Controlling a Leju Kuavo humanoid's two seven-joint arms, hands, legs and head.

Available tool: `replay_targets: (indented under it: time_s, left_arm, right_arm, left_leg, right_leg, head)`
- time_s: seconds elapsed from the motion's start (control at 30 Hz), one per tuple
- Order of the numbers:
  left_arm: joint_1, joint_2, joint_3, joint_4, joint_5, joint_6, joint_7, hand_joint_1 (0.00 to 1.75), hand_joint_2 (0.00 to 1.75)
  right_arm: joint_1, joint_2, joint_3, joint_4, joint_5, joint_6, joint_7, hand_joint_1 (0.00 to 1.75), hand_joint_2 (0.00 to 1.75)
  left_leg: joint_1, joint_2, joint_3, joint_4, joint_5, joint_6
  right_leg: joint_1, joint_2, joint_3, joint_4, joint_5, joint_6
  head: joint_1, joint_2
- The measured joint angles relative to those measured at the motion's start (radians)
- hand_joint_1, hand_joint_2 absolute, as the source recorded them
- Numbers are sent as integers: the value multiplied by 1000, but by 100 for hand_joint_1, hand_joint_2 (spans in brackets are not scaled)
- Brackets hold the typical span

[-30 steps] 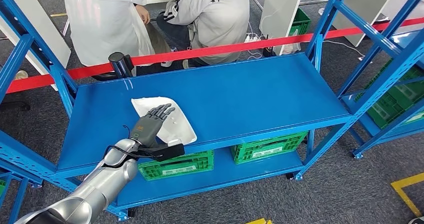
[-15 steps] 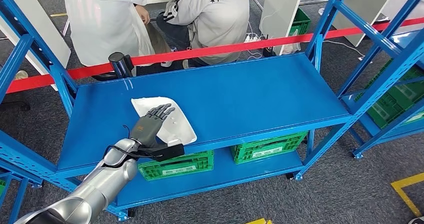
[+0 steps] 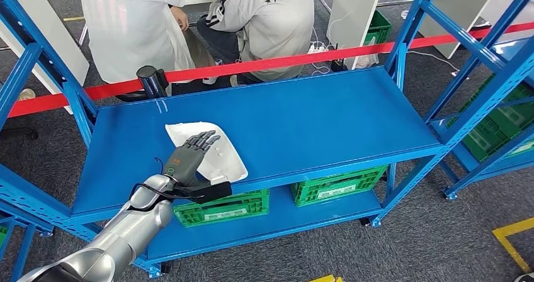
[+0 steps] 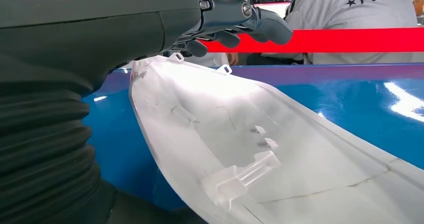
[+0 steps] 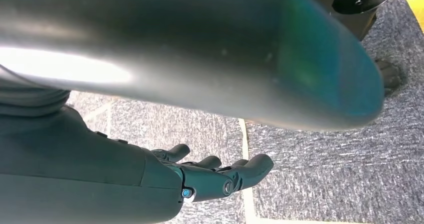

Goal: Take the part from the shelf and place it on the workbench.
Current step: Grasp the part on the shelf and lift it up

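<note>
The dark fingers (image 3: 203,140) of the left hand (image 3: 187,158) lie stretched out and slightly apart over the white plastic part (image 3: 220,155), left of centre in the head view. In the left wrist view the fingertips (image 4: 260,24) hang just above the part's (image 4: 260,149) far rim, with a gap between them and the plastic; nothing is clasped, and whether the palm touches the part I cannot tell. The dark wrist camera mount sticks out sideways below the part's near edge, over the front lip of the shelf.

The part is a thin, translucent white shell with small moulded clips on its inner face. It lies flat on the blue top deck of the shelf (image 3: 315,118), toward the front left of that deck. The silver left arm (image 3: 126,231) rises from the lower left corner of the frame.

The right hand (image 5: 215,176) shows at the lower middle of its wrist view, fingers loosely extended and apart, holding nothing, above grey carpet (image 5: 325,184).

Two green crates (image 3: 340,184) sit on the lower deck. A red barrier tape (image 3: 283,60) crosses behind the shelf, and beyond it, at the top of the frame, are two people (image 3: 264,17) with their backs turned.
</note>
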Motion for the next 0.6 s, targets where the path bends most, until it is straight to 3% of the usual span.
replay_targets:
  time_s: [0.33, 0.6]
  left_arm:
    - [0, 6, 3, -11, 6, 25, -5, 0, 175]
    - [-18, 84, 23, -84, -12, 22, -2, 0, 175]
  right_arm:
    - [0, 0, -4, 0, 5, -1, -1, 0, 0]
    - [1, 1, -6, 0, 9, 6, 1, 0, 0]
  left_leg:
    - [0, 0, 0, 0, 0, 0]
    - [0, 0, -1, 0, 1, -1]
  right_leg:
    - [0, 0, -1, 0, 0, 0]
    - [0, 0, -3, 1, 0, 0]
  head:
    - [0, 0]
    - [0, 0]
